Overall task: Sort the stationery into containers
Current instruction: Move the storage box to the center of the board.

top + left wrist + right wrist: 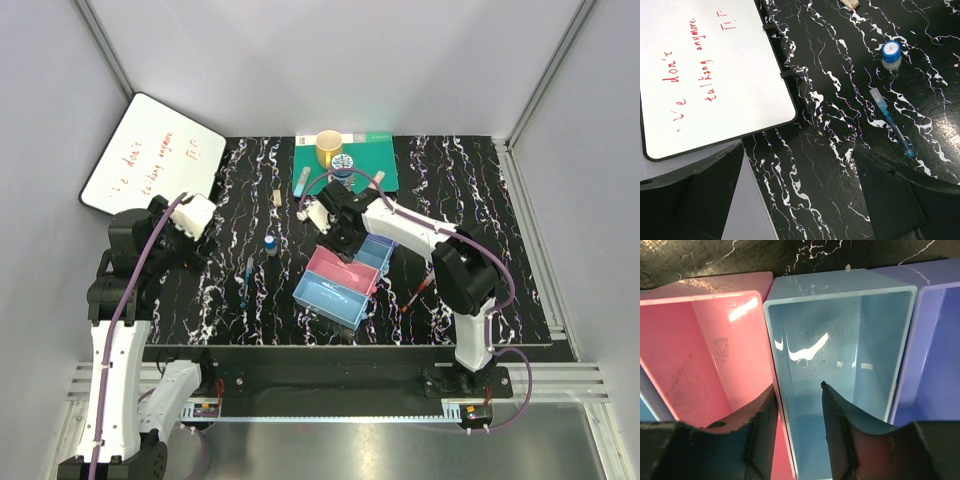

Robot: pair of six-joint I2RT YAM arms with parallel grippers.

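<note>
Right gripper (797, 432), narrowly parted and empty, hangs over the blue tray (840, 355) beside the pink tray (715, 345). Left gripper (800, 200) gapes wide near the blue pen (890, 122) and bottle (891, 54).

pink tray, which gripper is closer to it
Right. The right gripper hangs open over the light blue tray, at its shared wall with the pink tray. The left gripper is far off, beside the whiteboard.

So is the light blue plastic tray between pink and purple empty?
Seemingly empty: the right wrist view shows the light blue plastic tray with a bare floor; the fingers hide its near end.
</note>
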